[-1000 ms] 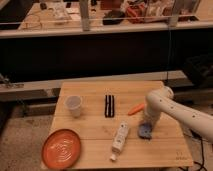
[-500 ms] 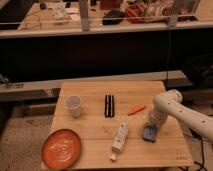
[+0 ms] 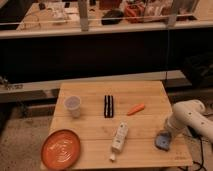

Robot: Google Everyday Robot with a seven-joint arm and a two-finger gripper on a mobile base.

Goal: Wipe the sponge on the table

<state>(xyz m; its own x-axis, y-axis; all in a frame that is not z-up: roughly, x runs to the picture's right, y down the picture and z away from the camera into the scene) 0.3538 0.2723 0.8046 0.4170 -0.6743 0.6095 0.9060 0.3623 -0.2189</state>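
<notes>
The small blue sponge (image 3: pixel 162 141) lies on the light wooden table (image 3: pixel 90 131), close to its right front corner. My gripper (image 3: pixel 167 133) comes down on the sponge from the right at the end of the white arm (image 3: pixel 187 116), and it is shut on the sponge. The arm's wrist hides the sponge's upper right part.
On the table stand a pale cup (image 3: pixel 73 105), a black oblong object (image 3: pixel 108 106), an orange carrot-like piece (image 3: pixel 135 108), a white bottle (image 3: pixel 119 137) and an orange plate (image 3: pixel 61 149). The table's right edge is just past the sponge. A dark cluttered bench (image 3: pixel 100 17) runs behind.
The arm has slid the sponge to the right and toward the table's front, away from the white bottle. Nothing else on the table has moved.
</notes>
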